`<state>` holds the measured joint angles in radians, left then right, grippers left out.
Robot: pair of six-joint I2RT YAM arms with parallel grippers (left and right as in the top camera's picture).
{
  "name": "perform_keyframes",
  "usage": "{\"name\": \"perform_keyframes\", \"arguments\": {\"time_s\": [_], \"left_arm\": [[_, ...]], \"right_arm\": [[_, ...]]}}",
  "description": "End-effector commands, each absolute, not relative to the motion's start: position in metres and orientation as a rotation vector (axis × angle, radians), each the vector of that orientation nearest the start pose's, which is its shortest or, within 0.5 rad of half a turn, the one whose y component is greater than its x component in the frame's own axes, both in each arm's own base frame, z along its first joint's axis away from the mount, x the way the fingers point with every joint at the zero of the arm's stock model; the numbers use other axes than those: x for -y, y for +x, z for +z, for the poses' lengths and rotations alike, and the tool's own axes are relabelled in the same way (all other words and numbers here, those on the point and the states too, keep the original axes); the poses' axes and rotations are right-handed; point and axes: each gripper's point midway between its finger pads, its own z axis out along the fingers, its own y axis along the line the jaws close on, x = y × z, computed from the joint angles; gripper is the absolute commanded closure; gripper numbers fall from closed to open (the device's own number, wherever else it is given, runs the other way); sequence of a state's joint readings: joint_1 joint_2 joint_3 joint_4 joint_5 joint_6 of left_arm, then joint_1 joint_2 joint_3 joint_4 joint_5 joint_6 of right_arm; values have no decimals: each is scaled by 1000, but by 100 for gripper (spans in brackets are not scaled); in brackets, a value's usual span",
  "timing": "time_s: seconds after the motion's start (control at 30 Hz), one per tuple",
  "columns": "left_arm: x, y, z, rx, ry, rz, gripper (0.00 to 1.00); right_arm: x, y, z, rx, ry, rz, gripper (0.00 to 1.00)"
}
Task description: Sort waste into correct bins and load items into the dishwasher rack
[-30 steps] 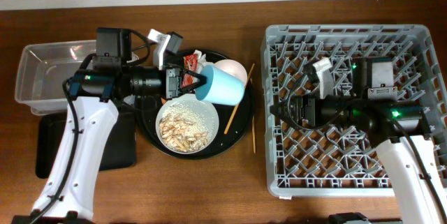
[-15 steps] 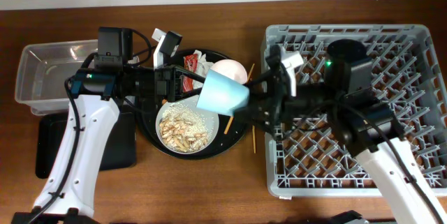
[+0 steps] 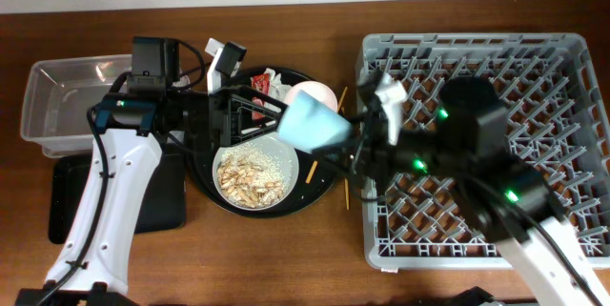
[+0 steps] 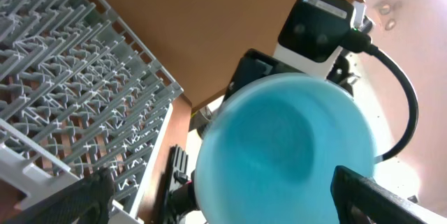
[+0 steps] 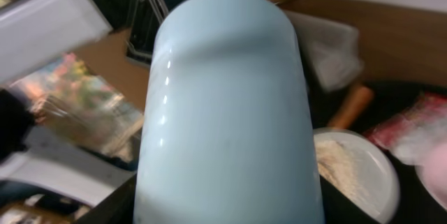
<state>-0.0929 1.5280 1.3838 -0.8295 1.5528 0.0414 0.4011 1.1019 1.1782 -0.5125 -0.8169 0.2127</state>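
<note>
Your light-blue cup point(image 3: 315, 123) hangs in the air on its side, over the right part of the round black tray point(image 3: 203, 192), between the white plate point(image 3: 286, 158) of rice scraps point(image 3: 250, 177) and the dishwasher rack point(image 3: 562, 87). Its mouth faces the left arm. The left fingers point(image 4: 388, 197) stand wide apart on either side of the cup, not touching it. The right fingers point(image 3: 345, 150) are clamped on the cup from the rack side. The rack sits on the tabletop point(image 3: 286, 258).
</note>
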Motion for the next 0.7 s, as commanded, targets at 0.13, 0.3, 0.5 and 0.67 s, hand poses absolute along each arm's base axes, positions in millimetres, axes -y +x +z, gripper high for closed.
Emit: {"name": "perform_keyframes", "arguments": {"time_s": [0.13, 0.3, 0.5, 0.67], "left_arm": [[200, 293, 328, -1929, 701, -1792, 1], [200, 297, 323, -1956, 690, -1754, 1], [200, 297, 323, -1959, 688, -1756, 1], [200, 297, 323, -1959, 688, -1756, 1]], "right_arm": [[-101, 234, 307, -2258, 59, 483, 48], [-33, 203, 255, -2453, 454, 101, 48], [2, 198, 199, -2796, 655, -31, 48], [-12, 206, 154, -3105, 540, 115, 48]]}}
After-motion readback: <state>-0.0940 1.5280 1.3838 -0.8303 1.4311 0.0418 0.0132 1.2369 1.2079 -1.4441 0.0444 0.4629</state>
